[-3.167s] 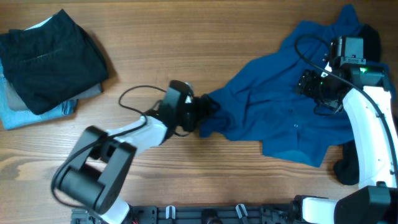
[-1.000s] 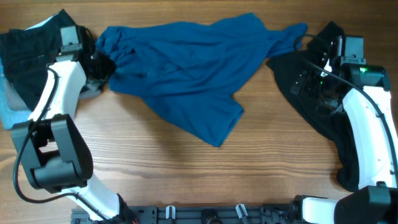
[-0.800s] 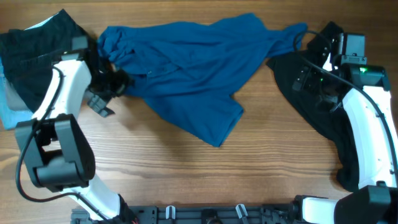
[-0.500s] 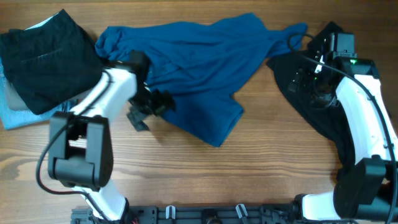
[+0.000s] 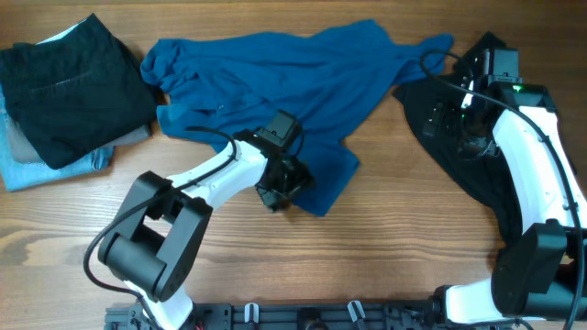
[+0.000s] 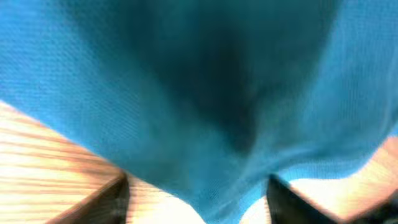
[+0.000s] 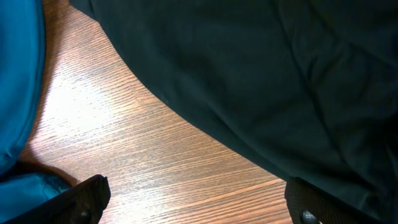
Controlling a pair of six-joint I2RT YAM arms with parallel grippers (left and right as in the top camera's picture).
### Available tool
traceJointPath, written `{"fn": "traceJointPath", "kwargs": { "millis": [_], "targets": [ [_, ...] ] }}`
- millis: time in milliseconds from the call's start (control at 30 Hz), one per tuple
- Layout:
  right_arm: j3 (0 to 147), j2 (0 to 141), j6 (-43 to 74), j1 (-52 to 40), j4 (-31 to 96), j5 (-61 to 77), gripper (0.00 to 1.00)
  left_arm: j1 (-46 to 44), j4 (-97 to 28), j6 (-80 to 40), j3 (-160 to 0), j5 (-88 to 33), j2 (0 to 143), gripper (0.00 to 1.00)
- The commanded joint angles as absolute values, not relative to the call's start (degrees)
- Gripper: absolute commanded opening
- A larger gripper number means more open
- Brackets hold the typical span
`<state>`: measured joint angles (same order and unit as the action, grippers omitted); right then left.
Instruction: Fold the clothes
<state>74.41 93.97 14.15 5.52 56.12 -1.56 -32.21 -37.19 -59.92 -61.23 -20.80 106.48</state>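
A blue shirt point(image 5: 275, 82) lies spread and wrinkled across the far middle of the table, with one corner reaching down towards the front point(image 5: 321, 197). My left gripper point(image 5: 278, 188) is open at that lower hem. In the blurred left wrist view the blue shirt point(image 6: 199, 93) fills the frame, and its edge hangs between the spread jaws point(image 6: 199, 202). A black garment point(image 5: 477, 183) lies crumpled at the right. My right gripper point(image 5: 456, 119) hovers open over its left edge. In the right wrist view the open jaws point(image 7: 196, 199) are above bare wood, beside the black garment point(image 7: 280, 74).
A folded pile stands at the far left: a black piece point(image 5: 69, 82) on top, then grey point(image 5: 138, 136) and light blue point(image 5: 37, 170) ones under it. The blue shirt's end point(image 7: 18, 81) shows at the left of the right wrist view. Bare wooden tabletop point(image 5: 394, 257) runs along the front.
My left arm has swung from the far left by the folded pile down and right to the blue shirt's lower hem. The shirt has been dragged to the left. The right arm has barely moved.
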Motion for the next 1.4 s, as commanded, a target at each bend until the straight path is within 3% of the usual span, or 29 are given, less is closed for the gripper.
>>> {"fn": "traceJointPath", "kwargs": {
  "millis": [0,33,67,100,200,433,633,700,833,900,933,1100,1367],
  "targets": [
    [74.9,95.0,13.5,5.7,56.0,-2.1,0.95,-27.9,-36.8,-60.4,-59.6,-9.3,108.8,0.48],
    [74.9,94.9,13.4,5.7,56.0,-2.1,0.95,-26.5,-36.8,-60.4,-59.6,-8.7,108.8,0.47],
    [74.9,94.9,13.5,5.7,55.9,-2.1,0.95,-24.8,-36.8,-60.2,-59.6,-8.6,108.8,0.39],
    [74.9,94.9,13.5,5.7,55.7,-2.1,0.95,-22.4,-36.8,-60.1,-59.6,-8.6,108.8,0.21],
    [74.9,95.0,13.5,5.7,54.9,-2.1,0.96,-19.6,-36.9,-56.8,-59.6,-8.5,108.8,0.06],
    [74.3,95.2,13.5,5.7,53.9,-2.1,0.96,-17.5,-48.8,-49.2,-59.6,-8.6,107.1,0.04],
    [70.0,96.5,13.5,5.7,48.9,-1.1,0.99,-7.9,-60.3,-44.9,-59.6,-3.2,95.6,0.04],
    [69.1,98.2,13.5,5.7,46.2,0.9,0.84,-3.1,-61.6,-42.3,-59.6,-1.8,90.5,0.04],
    [67.5,102.2,13.5,5.7,39.6,2.7,0.26,5.4,-62.6,-42.2,-59.6,-1.1,83.8,0.04],
    [67.5,104.6,13.5,5.7,37.8,4.2,0.08,8.7,-63.1,-42.2,-59.6,-0.8,83.1,0.04],
    [67.5,105.5,13.5,5.7,37.0,5.1,0.04,9.9,-63.4,-42.2,-59.6,-0.4,83.2,0.04],
    [67.5,110.9,5.0,5.2,31.5,18.0,0.04,14.5,-63.9,-42.4,-59.6,2.5,83.2,0.04],
    [67.5,119.1,5.5,5.1,18.7,10.5,0.06,15.6,-65.6,-42.4,-59.6,2.0,83.2,0.04]
  ]
}}
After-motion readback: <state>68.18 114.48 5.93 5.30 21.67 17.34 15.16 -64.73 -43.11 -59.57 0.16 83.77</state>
